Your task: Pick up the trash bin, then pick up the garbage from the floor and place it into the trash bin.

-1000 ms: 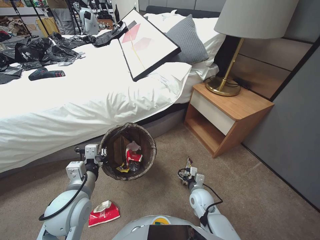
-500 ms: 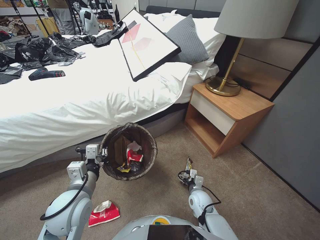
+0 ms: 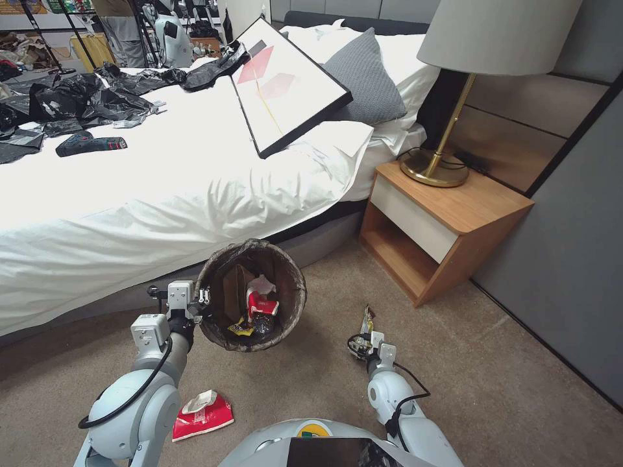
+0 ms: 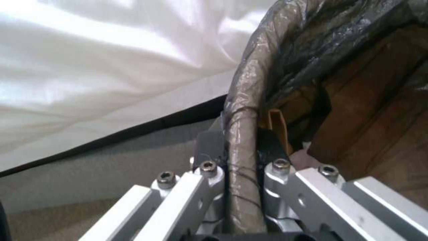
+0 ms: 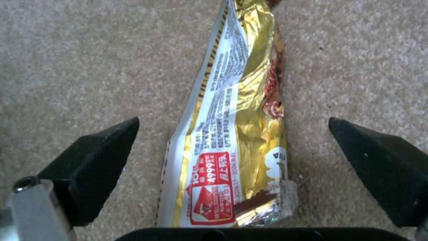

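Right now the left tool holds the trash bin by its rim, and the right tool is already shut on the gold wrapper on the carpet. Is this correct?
Not quite. The right tool is open: in the right wrist view its fingers stand apart on either side of the gold wrapper, not touching it. The rest holds: the left tool clamps the trash bin by its rim.

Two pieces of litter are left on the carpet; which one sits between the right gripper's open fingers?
The gold snack wrapper, lying flat on the carpet between the right gripper fingers. The red-and-white packet lies apart, by the left arm.
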Robot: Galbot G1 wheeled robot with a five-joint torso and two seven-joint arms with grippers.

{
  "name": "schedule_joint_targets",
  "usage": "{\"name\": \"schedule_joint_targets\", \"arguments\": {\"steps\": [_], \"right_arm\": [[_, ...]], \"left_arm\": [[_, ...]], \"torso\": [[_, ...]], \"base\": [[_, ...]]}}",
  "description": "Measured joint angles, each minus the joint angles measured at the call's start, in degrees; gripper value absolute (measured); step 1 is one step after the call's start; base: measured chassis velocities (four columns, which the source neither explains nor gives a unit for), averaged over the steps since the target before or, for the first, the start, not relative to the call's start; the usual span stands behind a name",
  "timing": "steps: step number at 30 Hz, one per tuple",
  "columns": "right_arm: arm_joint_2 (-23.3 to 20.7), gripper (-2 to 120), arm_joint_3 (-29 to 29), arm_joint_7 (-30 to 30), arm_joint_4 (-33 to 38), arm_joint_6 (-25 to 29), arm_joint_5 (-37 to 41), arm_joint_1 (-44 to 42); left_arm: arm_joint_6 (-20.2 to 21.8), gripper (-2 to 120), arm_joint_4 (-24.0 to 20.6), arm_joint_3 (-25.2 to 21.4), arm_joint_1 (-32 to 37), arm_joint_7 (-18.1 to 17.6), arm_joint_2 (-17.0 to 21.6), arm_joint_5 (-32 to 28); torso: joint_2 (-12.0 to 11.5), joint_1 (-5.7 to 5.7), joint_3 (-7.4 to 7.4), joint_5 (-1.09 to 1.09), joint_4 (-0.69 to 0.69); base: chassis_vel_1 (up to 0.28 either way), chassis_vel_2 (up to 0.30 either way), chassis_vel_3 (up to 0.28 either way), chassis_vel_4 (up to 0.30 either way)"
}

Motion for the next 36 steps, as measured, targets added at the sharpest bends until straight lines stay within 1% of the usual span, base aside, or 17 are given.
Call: {"name": "schedule_joint_targets", "arguments": {"steps": [1,2,6,8,9,12,13,16,17,18,20,22,24,26,27,29,36], "right_arm": [[0.0,99,0.0,0.0,-0.1,0.0,-0.1,0.0],[0.0,95,0.0,0.0,-0.1,0.0,-0.2,0.0],[0.0,92,0.0,0.0,-0.3,0.1,-0.3,0.0],[0.0,83,0.0,-0.1,-0.5,0.2,-0.4,0.1],[0.0,83,0.0,-0.1,-0.5,0.2,-0.4,0.1],[0.0,71,0.0,-0.4,-0.7,0.3,-0.5,0.1],[0.0,71,0.0,-0.4,-0.7,0.3,-0.5,0.1],[0.0,57,0.1,-0.5,-1.3,0.8,-0.5,0.6],[0.0,57,0.1,-0.5,-1.3,0.8,-0.5,0.6],[0.1,49,0.2,-0.5,-1.5,0.9,-0.4,0.8],[0.1,41,0.3,-0.5,-1.7,0.9,0.3,1.1],[0.1,39,0.3,-0.5,-1.7,0.9,0.4,1.1],[0.1,26,0.3,-0.5,-2.0,1.0,1.0,1.3],[0.1,23,0.3,-0.5,-2.1,1.1,1.3,1.3],[0.2,17,0.3,-0.5,-2.2,1.3,1.5,1.3],[0.1,9,0.4,-0.5,-2.2,1.7,1.6,1.2],[-0.5,0,0.5,-0.5,-0.7,2.9,1.0,0.2]], "left_arm": [[0.0,5,0.0,0.0,0.0,0.0,0.0,0.0],[0.0,5,0.0,0.0,0.0,0.0,0.0,0.0],[0.0,5,0.0,0.0,0.0,0.0,0.0,0.0],[0.0,5,0.0,0.1,0.1,0.0,0.0,0.1],[0.0,5,0.0,0.1,0.1,0.0,0.0,0.1],[0.0,5,0.0,0.1,0.0,0.1,0.0,0.1],[0.0,5,0.0,0.1,0.0,0.1,0.0,0.1],[0.0,5,0.0,0.2,-0.1,0.1,0.0,0.1],[0.0,5,0.0,0.2,-0.1,0.1,0.0,0.1],[0.0,5,0.0,0.3,-0.2,0.1,0.0,0.1],[0.0,5,0.0,0.3,-0.3,0.1,0.0,0.1],[0.0,5,0.0,0.3,-0.3,0.1,0.0,0.1],[0.0,5,0.0,0.4,-0.5,0.1,0.0,0.1],[0.1,5,0.1,0.4,-0.5,0.1,0.0,0.1],[0.1,5,0.1,0.4,-0.6,0.1,0.1,0.1],[0.1,5,0.1,0.5,-0.7,0.1,0.2,0.1],[0.2,5,0.1,0.8,-0.8,0.0,0.3,0.1]], "torso": [[0.0,0.00,0.00,0.00,0.00],[0.0,0.00,0.00,0.00,0.00],[0.0,0.00,0.00,0.00,0.00],[0.0,0.00,0.00,0.00,0.00],[0.0,0.00,0.00,0.00,0.00],[0.0,0.00,0.00,0.00,0.00],[0.0,0.00,0.00,0.00,0.00],[0.0,0.00,0.00,0.00,0.00],[0.0,0.00,0.00,0.00,0.00],[0.0,0.00,0.00,0.00,0.00],[0.0,0.00,0.00,0.00,0.00],[0.0,0.00,0.00,0.00,0.00],[0.0,0.00,0.00,0.00,0.00],[0.0,0.00,0.00,0.00,0.00],[0.0,0.00,0.00,0.00,0.00],[0.0,0.00,0.00,0.00,0.00],[0.0,0.00,0.00,0.01,0.00]], "base": [[0.000,0.000,0.000,0.000],[0.000,0.000,0.000,0.000],[0.000,0.000,0.000,0.000],[0.000,0.000,0.000,0.000],[0.000,0.000,0.000,0.000],[0.000,0.000,0.000,0.000],[0.000,0.000,0.000,0.000],[0.000,0.000,0.000,0.000],[0.000,0.000,0.000,0.000],[0.000,0.000,0.000,0.000],[0.000,0.000,0.000,0.000],[0.000,0.000,0.000,0.000],[0.000,0.000,0.000,0.000],[0.000,0.000,0.000,0.000],[0.000,0.000,0.000,0.000],[0.000,0.000,0.000,0.000],[0.000,0.000,0.000,0.000]]}}
